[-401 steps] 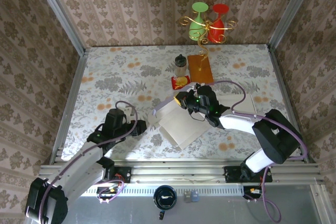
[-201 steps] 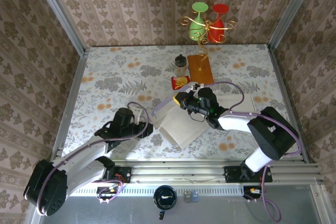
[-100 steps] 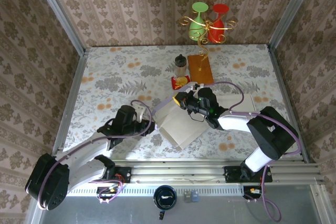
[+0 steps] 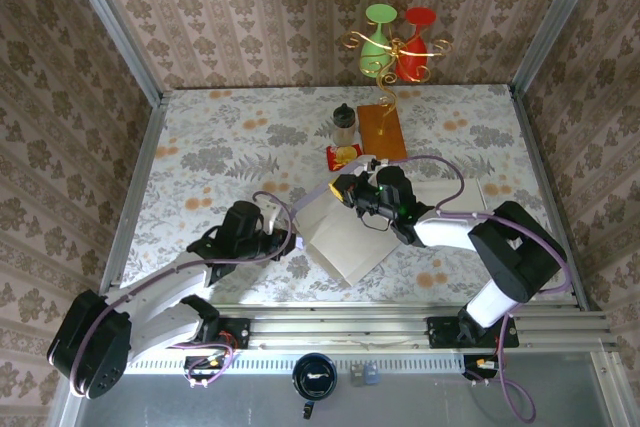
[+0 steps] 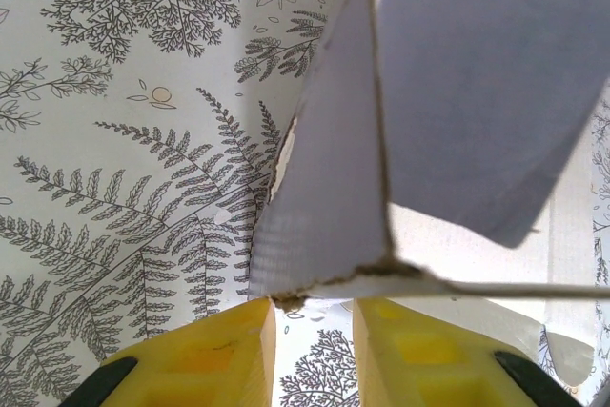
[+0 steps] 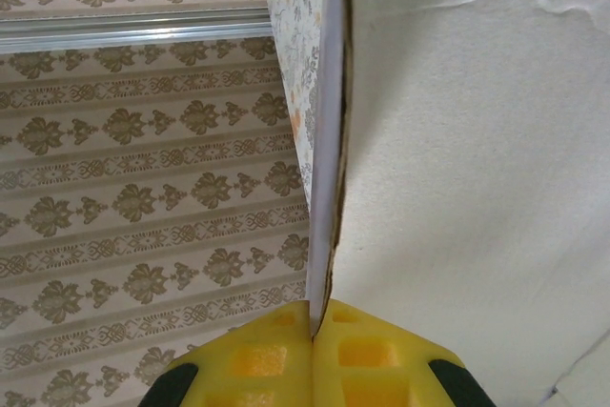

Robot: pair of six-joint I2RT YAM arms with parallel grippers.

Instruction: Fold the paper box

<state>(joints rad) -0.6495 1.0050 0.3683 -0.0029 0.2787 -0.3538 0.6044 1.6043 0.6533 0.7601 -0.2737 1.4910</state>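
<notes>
The paper box (image 4: 345, 237) is a white cardboard blank lying partly raised in the middle of the floral table. My right gripper (image 4: 346, 193) is at its far edge, shut on a thin upright panel of the box (image 6: 329, 140), which enters between the yellow fingers at the right gripper (image 6: 313, 331). My left gripper (image 4: 291, 241) is at the box's left corner. In the left wrist view the left gripper (image 5: 313, 350) has a narrow gap between its yellow fingers, and the torn corner of the box (image 5: 324, 197) hangs just above that gap, against the left finger's tip, unclamped.
Behind the box stand a small glass jar (image 4: 344, 125), a brown board (image 4: 382, 130) and a red snack packet (image 4: 344, 156). Green and red goblets on a gold stand (image 4: 398, 42) hang at the back wall. A white sheet (image 4: 470, 197) lies to the right.
My left arm has reached right until its gripper meets the box's left corner, and its jaws have narrowed. The right gripper has kept its hold on the far panel.
</notes>
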